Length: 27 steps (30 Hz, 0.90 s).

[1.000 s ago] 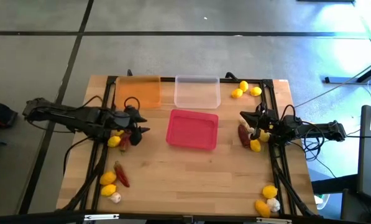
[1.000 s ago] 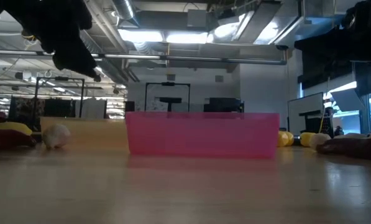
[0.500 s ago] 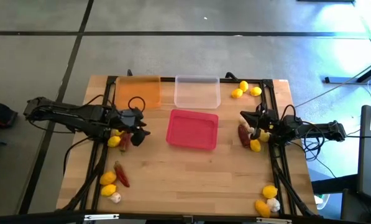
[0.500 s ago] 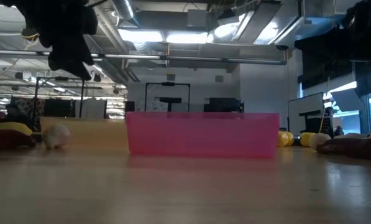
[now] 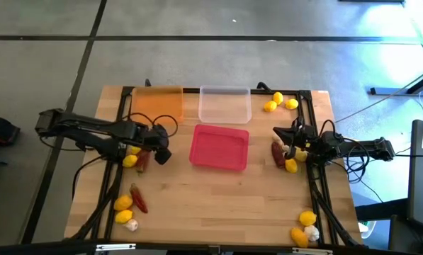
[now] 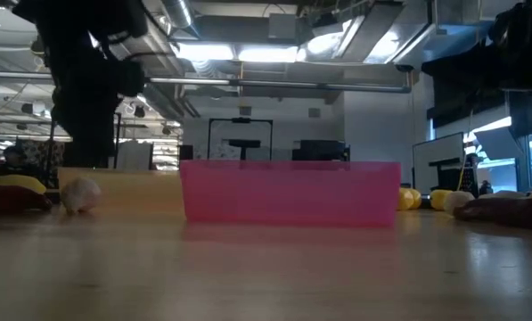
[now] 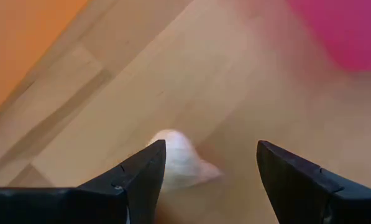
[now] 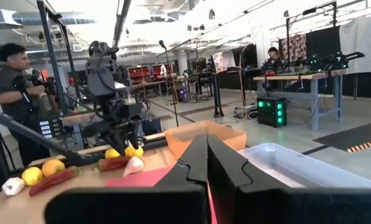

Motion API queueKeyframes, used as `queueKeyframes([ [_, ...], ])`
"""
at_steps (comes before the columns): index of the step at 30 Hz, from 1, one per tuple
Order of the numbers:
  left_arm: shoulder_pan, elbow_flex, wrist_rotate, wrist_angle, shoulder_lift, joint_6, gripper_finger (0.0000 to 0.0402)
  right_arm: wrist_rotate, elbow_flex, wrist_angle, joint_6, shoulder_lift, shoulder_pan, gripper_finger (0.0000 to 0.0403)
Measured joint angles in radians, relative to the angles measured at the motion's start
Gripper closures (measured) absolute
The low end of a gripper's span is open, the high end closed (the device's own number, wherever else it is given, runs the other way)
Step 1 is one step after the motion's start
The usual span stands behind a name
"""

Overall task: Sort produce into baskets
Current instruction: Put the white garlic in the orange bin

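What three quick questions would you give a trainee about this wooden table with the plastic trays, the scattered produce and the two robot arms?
1. True or false: the shallow pink-red plastic tray already holds produce.
2. What lies below and between the fingers of the open left gripper?
A. a small white garlic bulb
B. a yellow lemon
C. a long red chili
3. Fill in: the right gripper waits at the table's right side with its fingers ____.

Key: 1 false, the tray is empty; 2 A; 3 shut.
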Motion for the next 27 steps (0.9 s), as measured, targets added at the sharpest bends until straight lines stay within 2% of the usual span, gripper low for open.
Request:
queueKeyframes([
  [12, 0.048, 0.0, 0.039, -0.021, 0.172, 0.004, 0.0155, 0.0, 0.0, -0.033, 0.0, 0.0, 0.0, 0.0396],
  [18, 0.047, -0.001, 0.045, -0.021, 0.228, 0.081, 0.0158, 0.0, 0.0, -0.033, 0.001, 0.0, 0.0, 0.0396],
  [21, 0.047, -0.001, 0.045, -0.021, 0.246, 0.103, 0.0177, 0.0, 0.0, -0.033, 0.001, 0.0, 0.0, 0.0396],
  [27, 0.047, -0.001, 0.047, -0.021, 0.238, 0.143, 0.0248, 0.0, 0.0, -0.036, 0.001, 0.0, 0.0, 0.0396],
])
